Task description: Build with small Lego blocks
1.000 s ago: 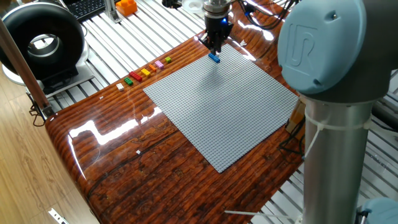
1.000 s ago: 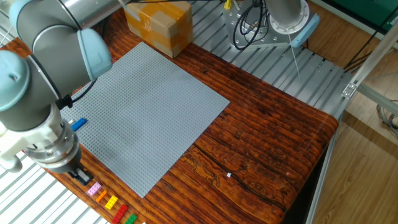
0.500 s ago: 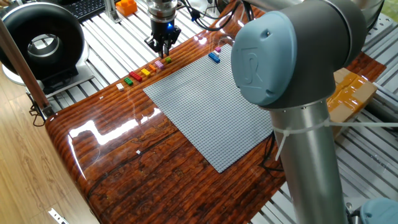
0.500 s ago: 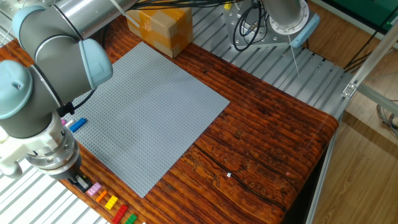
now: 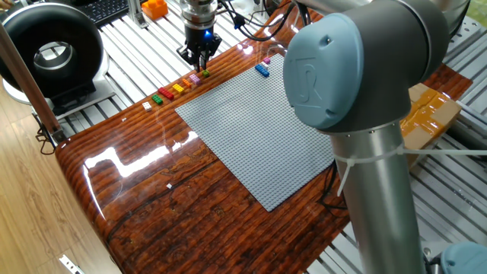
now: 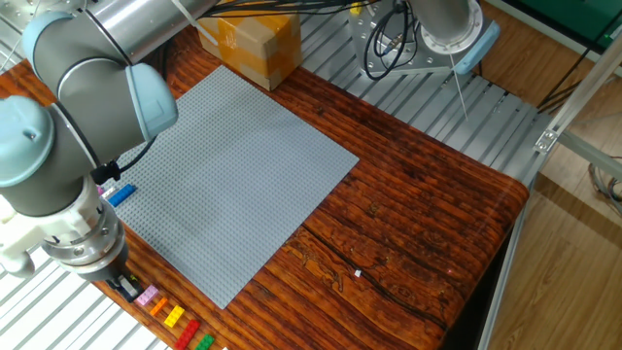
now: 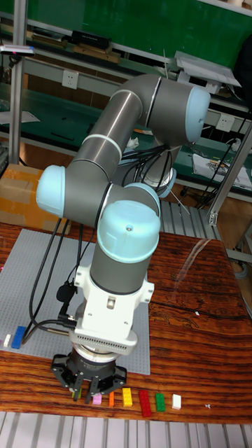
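The gripper (image 5: 198, 61) hangs over the end of a row of small Lego blocks (image 5: 179, 87) that lies on the wooden table (image 5: 152, 190), just beside one edge of the grey baseplate (image 5: 266, 129). Its fingers point down with a narrow gap between them, right above the lime-green block at the end of the row; whether they touch it cannot be told. Along the row away from the gripper come a pink block, an orange block (image 7: 112, 399), a yellow block (image 7: 127, 397), a red block (image 7: 145, 402), a green block (image 7: 159, 401) and, slightly apart, a white block (image 7: 176, 402).

On the baseplate, near its far corner from the row's white end, sits a blue block (image 5: 262, 70), with a smaller pink piece (image 5: 266, 60) and a white piece (image 7: 7, 340) just beside it. A cardboard box (image 6: 248, 39) stands on the table beyond the opposite corner of the baseplate.
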{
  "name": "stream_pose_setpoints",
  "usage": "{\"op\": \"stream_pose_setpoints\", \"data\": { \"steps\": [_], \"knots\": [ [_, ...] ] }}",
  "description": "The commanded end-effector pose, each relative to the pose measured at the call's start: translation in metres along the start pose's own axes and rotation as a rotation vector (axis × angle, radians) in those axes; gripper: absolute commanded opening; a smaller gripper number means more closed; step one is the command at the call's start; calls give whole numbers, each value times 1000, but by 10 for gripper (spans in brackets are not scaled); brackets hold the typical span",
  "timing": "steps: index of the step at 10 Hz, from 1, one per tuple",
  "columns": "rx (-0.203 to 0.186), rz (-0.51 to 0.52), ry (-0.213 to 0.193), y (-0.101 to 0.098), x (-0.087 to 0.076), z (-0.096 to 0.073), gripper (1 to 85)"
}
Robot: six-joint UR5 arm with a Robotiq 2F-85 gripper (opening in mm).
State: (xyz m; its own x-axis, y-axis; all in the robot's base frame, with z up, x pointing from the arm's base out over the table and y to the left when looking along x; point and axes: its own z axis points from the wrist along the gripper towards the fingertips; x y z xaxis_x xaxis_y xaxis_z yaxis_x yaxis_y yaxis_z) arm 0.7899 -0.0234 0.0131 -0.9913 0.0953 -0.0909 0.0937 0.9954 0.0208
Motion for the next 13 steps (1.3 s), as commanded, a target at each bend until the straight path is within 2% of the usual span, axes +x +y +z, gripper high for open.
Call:
{"op": "stream_pose_setpoints", "data": {
  "steps": [1, 13],
  "knots": [
    [-6, 15, -6, 0, 0, 0, 243],
    [-6, -17, -5, -4, 10, 1, 277]
  ]
}}
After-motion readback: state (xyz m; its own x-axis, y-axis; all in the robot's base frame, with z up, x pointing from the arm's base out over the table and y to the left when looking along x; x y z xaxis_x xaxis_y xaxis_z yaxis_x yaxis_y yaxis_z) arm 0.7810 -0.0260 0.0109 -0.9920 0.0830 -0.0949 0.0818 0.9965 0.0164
